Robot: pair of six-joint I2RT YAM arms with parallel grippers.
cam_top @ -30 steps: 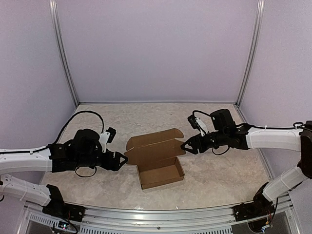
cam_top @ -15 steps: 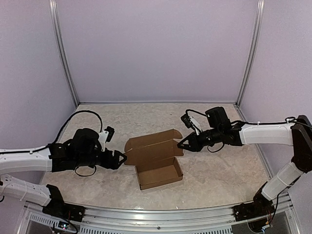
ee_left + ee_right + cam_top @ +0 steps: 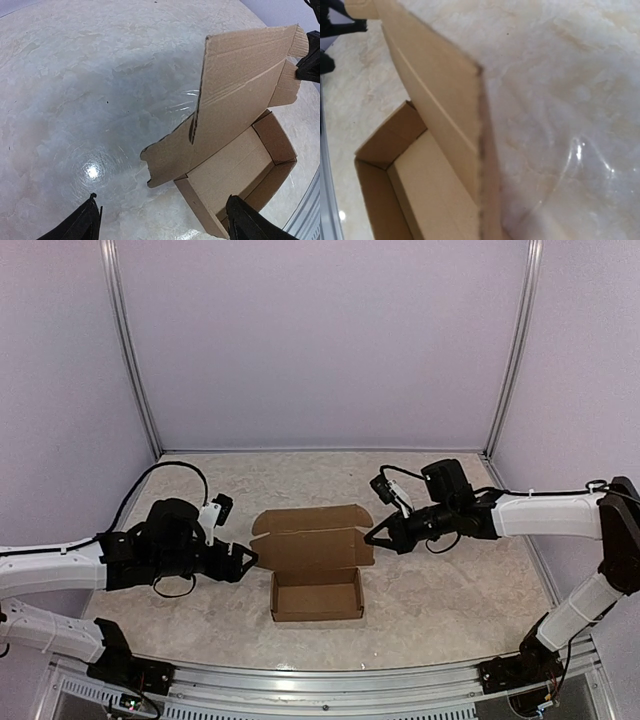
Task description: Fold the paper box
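Now, paper box (image 3: 316, 592) open — lid raised.
Right gripper (image 3: 372, 537) pinches the lid's right edge; left gripper (image 3: 250, 558) gapes wide just beside its left flap.

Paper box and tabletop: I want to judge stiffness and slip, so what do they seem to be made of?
Paper box: brown cardboard, probably corrugated, with a matte finish. The lid's cut edge looks thick and dotted in the right wrist view, and crease lines are pressed into it.
Tabletop: a pale, marble-patterned surface with a glossy finish, since lamp glare mirrors off it. Whether it is stone or printed laminate, I cannot tell.
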